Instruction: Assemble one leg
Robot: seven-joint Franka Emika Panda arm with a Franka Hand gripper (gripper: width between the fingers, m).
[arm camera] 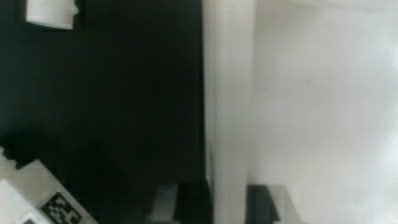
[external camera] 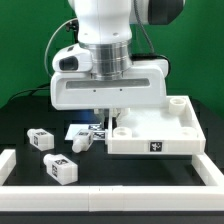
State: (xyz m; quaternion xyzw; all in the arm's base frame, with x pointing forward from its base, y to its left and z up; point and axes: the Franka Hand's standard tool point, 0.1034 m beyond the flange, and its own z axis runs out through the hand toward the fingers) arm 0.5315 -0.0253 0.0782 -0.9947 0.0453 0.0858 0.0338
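While blocky leg [external camera: 62, 167] lies apart | end effector [arm camera: 224, 205] straddles smooth white panel [external camera: 130, 146] rim (grip: closed on it)

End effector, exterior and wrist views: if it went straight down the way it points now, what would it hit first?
Probably the black table top, with the white panel it holds by the rim: the end effector straddles that edge, one finger over the black table, one over the panel. Depth is unclear.

- I see the first leg [external camera: 38, 139], white and chunky with tags, lying at the exterior view's left.
- The second leg [external camera: 60, 168] lies near it, apart.
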